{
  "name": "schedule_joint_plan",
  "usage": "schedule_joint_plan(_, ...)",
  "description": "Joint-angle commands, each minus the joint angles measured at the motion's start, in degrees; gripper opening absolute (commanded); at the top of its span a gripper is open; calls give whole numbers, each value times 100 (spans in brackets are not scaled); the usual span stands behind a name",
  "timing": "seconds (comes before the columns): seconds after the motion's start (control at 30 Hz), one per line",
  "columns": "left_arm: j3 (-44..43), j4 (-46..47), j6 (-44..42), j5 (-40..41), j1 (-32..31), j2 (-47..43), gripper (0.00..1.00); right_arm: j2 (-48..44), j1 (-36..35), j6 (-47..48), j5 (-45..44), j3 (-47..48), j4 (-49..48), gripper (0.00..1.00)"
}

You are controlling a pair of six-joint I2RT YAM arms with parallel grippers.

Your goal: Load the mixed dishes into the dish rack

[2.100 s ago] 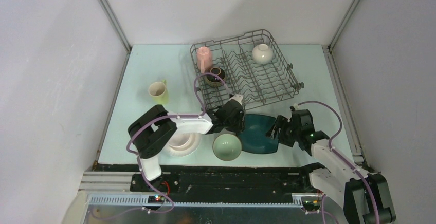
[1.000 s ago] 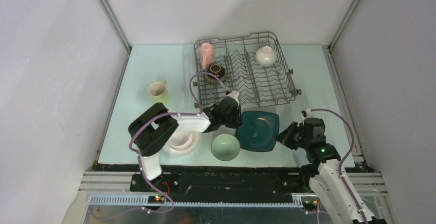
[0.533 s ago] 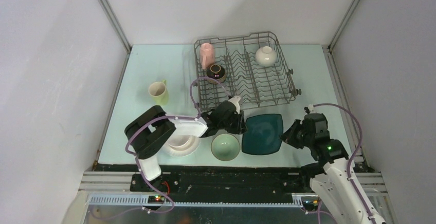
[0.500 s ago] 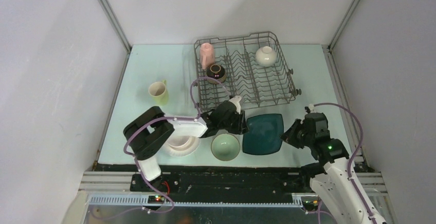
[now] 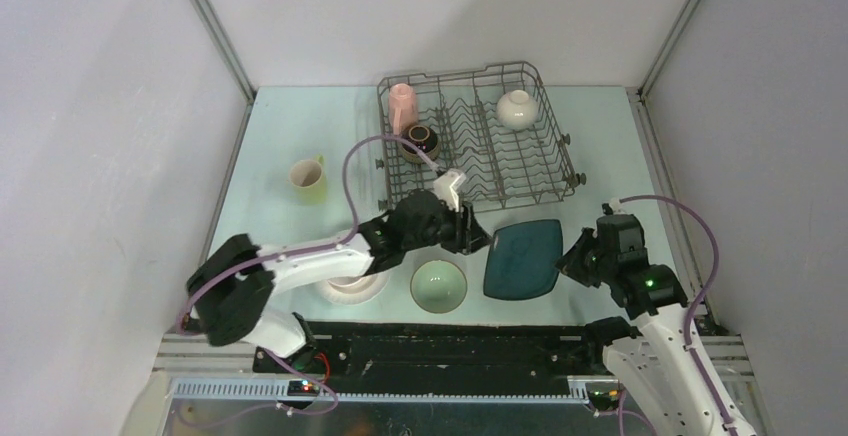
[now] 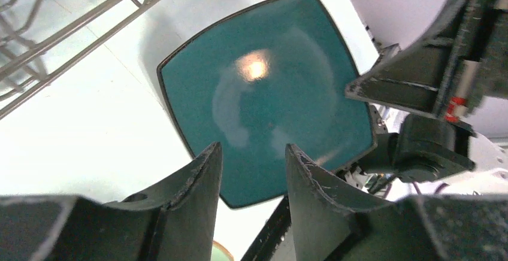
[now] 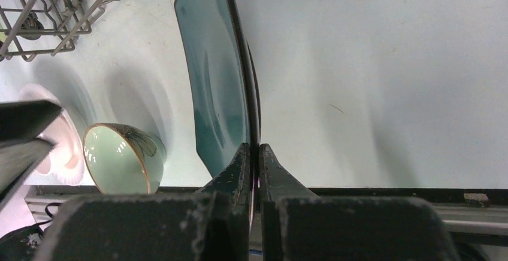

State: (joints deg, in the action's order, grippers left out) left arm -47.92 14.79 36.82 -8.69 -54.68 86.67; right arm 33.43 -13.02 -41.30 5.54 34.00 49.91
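Only wrist-close: right fingers (image 7: 237, 168) tight on dark teal plate (image 7: 217, 75) edge.

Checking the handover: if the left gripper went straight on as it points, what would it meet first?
Most likely the dark teal squarish plate, pinched at its edge by the right gripper; it sits straight ahead of the left gripper.

The left end effector (image 6: 251, 153) has opened and let go of the dark teal plate (image 5: 522, 258). The right end effector (image 5: 574, 262) has tilted it up on edge.
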Motion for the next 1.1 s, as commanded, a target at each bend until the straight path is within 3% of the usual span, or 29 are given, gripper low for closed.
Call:
schedule_joint_plan(0.0,400,-146,-279,400,226,-1211,49,-135,-6,45,-47,362,-238,0)
schedule_joint_plan(0.3,907,-1690,-692,1057,1174,-3296,66,-431,29,107,242,568,-457,0)
schedule_joint_plan(0.43,1241,-1811,-606,1200,1583,-4043,68,-376,56,173,333,865,-359,0)
schedule_joint_plan(1.07,1460,-1870,-567,1468,1794,-4408,69,183,74,461,1325,2596,459,0)
